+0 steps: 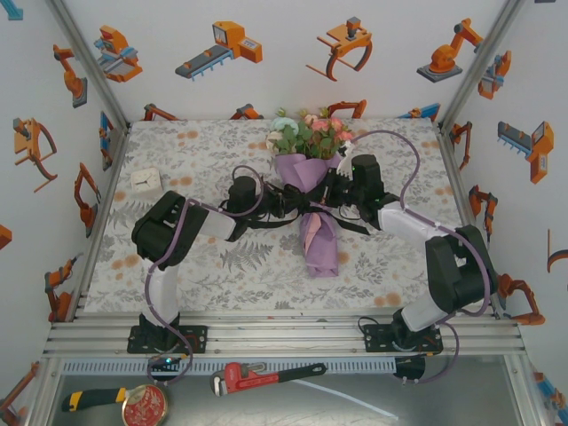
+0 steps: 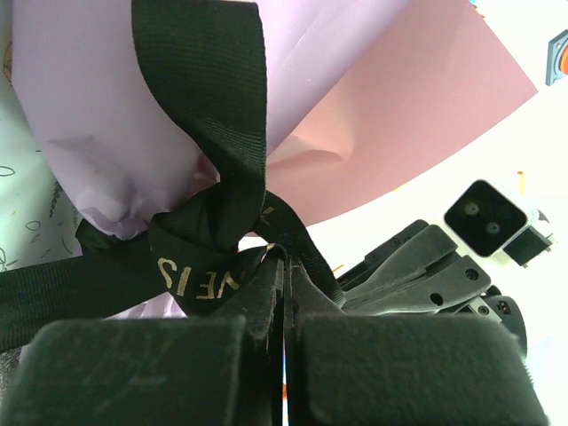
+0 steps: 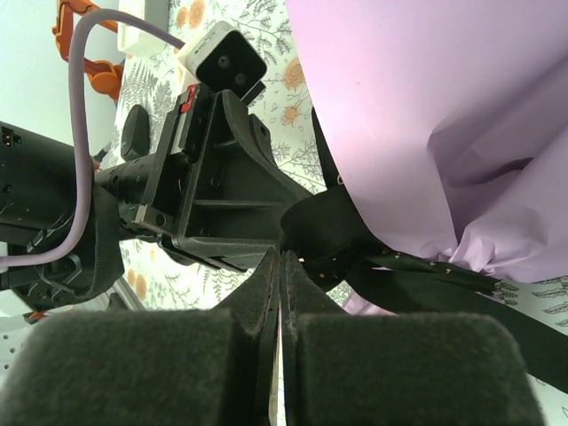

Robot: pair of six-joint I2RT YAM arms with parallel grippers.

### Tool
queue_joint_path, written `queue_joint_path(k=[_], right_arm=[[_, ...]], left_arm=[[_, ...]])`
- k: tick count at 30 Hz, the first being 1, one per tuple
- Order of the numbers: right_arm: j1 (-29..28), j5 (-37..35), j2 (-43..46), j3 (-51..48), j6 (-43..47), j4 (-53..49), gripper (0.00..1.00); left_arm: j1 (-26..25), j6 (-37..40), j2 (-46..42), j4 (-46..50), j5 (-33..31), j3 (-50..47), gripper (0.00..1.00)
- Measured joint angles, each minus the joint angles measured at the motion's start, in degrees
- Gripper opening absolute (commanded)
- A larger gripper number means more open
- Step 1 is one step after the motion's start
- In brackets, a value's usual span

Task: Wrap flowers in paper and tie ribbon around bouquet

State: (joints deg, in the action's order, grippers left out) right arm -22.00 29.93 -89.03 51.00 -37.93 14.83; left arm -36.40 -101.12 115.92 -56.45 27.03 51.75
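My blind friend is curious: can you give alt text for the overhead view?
A lilac paper bouquet lies on a floral table; the left gripper and right gripper are shut on the black ribbon knotted round its middle.

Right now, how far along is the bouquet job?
Done: the flowers sit wrapped in the purple paper. In hand: the ribbon already forms a knot around the paper, and the left gripper and right gripper each pinch it shut. Still to do: probably pulling it tight and letting go.

Fern-printed table cover, bouquet lying mid-table, small white box far left
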Motion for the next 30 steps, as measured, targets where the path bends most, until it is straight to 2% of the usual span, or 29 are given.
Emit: queue_joint_path(k=[13,19,30], right_arm=[[-0.7,3.8,-2.3,0.7,0.0,-0.1,0.05],[-0.8,4.0,-2.3,1.7,0.7,-1.9,0.14],[-1.2,-1.0,0.7,6.0,6.5,-13.7,0.24]], left_arm=[[-1.8,-1.6,3.6,-1.4,0.0,1.9,0.00],[-1.9,-2.1,3.7,-2.0,0.0,1.9,0.00],[-2.1,-2.9,4.3,-6.9,1.0,3.7,0.00]])
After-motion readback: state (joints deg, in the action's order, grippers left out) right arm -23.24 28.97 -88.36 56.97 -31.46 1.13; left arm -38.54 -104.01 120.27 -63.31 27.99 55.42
